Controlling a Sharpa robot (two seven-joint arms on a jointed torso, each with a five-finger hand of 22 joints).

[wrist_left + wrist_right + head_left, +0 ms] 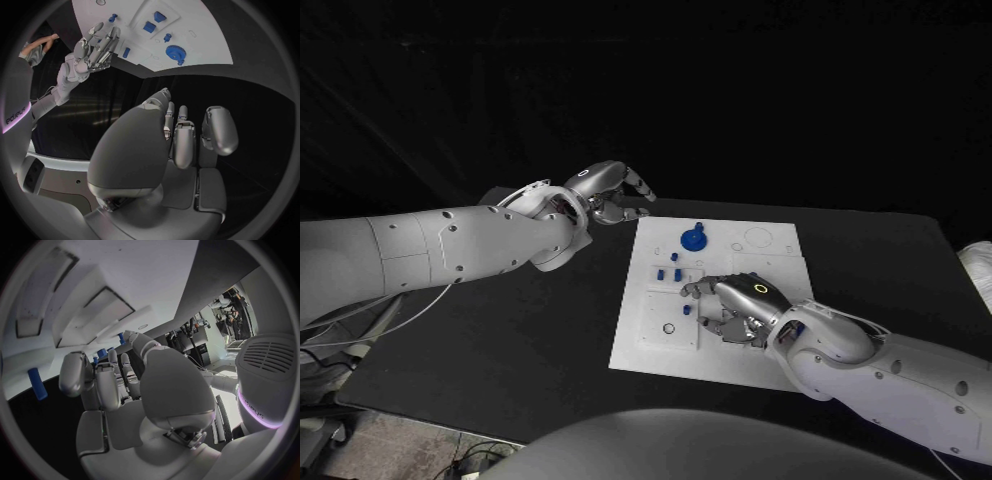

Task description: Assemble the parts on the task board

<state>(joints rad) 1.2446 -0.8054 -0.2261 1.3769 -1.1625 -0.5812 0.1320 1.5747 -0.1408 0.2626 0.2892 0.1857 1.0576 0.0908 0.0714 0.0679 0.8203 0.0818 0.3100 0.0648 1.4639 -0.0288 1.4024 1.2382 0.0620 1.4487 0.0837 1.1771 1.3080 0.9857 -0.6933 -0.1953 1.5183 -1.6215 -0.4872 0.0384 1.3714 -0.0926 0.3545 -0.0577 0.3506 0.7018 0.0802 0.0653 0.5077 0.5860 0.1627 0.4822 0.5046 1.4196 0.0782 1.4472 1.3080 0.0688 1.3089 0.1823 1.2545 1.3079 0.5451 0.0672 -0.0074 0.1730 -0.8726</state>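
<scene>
Take the task board (pixel 661 345) as your landmark: it lies flat in the middle of the black worktop (pixel 516 340), with bare worktop showing past all of its edges. Your right hand (pixel 737 305) hangs over the board's middle, toward its right edge, fingers curled downward; from the head view you cannot tell whether anything is held under them, and the right wrist view shows the fingers (pixel 106 385) bent in with nothing clearly between them. Your left hand (pixel 610 190) hovers off the board, just beyond its far left corner, over bare worktop; its fingers (pixel 219 130) are loosely curled and hold nothing.

On the board, the blue gear (pixel 694 239) sits near the far edge, left of a round recess (pixel 759 238). Several small blue parts (pixel 666 270) lie between the gear and your right hand, close to its fingertips. A dark ring (pixel 669 328) sits near the board's left edge, to the left of the right hand. The near strip of the board is bare, and so is its far right corner apart from the recess
</scene>
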